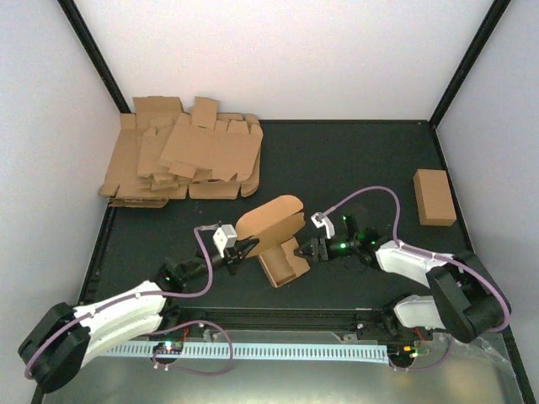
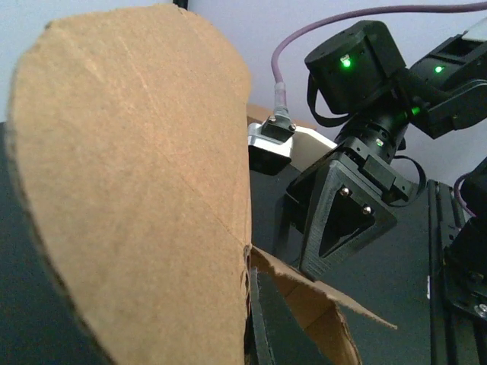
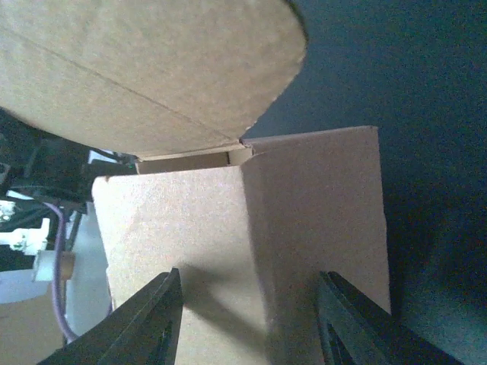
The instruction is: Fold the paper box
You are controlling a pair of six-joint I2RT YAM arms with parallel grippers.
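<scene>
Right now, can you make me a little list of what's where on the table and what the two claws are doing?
paper box: mid-table, half folded, rounded flap up
left gripper: shut on the box's left edge
right gripper: open, jaws astride a box wall
heap of flat blanks: far left corner
closed carton: far right side

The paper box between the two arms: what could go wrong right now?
The left fingers seem to pinch only the edge of the rounded flap of the paper box, which could slip free or tear. The right fingers straddle a box corner; squeezing there might crush it out of square.
</scene>
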